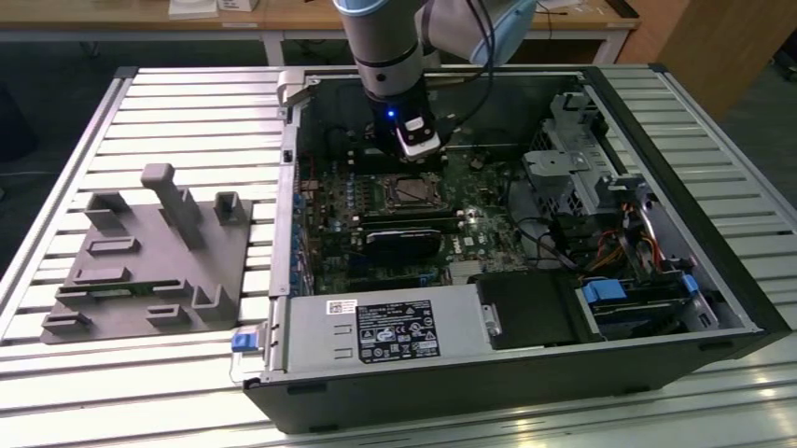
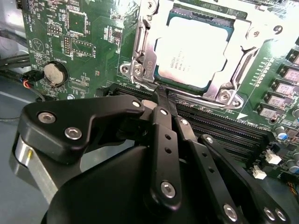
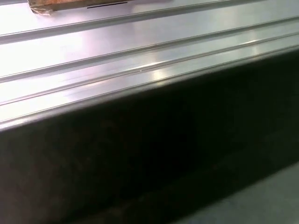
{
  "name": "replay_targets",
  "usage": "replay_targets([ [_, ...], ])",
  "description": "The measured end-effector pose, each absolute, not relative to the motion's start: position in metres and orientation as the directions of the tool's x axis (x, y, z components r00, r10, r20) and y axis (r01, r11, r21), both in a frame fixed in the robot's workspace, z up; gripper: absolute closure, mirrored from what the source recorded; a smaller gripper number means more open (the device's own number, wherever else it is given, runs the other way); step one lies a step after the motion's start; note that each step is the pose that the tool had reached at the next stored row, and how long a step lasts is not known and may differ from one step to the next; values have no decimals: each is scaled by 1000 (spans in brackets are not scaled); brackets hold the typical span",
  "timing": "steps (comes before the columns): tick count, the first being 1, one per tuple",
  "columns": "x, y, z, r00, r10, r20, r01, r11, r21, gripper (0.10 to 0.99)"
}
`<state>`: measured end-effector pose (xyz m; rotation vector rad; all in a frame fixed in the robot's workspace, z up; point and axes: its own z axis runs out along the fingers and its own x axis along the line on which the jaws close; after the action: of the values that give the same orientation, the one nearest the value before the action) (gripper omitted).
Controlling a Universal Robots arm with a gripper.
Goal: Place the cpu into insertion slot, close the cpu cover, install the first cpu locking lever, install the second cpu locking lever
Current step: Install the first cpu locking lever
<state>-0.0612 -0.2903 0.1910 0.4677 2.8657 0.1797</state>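
Note:
The cpu (image 2: 191, 51) lies flat in the insertion slot (image 1: 409, 190) on the green motherboard, silvery face up. The cpu cover (image 2: 223, 95), a silver frame with a square window, is folded down around it. A thin metal lever (image 2: 138, 44) runs along one side of the socket. My gripper (image 2: 161, 93) is shut, with nothing seen between its black fingers (image 2: 163, 126). Its tips sit right at the socket's near corner, beside the cover's screw tabs. In the exterior view the gripper (image 1: 419, 157) hangs just behind the socket inside the open computer case.
Black memory slots (image 2: 224, 135) run right beside the fingertips, and a coin battery (image 2: 55, 73) sits off to one side. The case walls (image 1: 289, 187) ring the board. A power supply (image 1: 386, 331) and a drive bay with cables (image 1: 622, 252) crowd the case. A grey fixture (image 1: 149, 252) stands on the slatted table.

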Motion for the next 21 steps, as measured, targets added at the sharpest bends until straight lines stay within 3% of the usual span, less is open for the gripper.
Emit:
replay_targets([
  [21,-61,-290,214,-922,329,-206,297,940,171,980],
])
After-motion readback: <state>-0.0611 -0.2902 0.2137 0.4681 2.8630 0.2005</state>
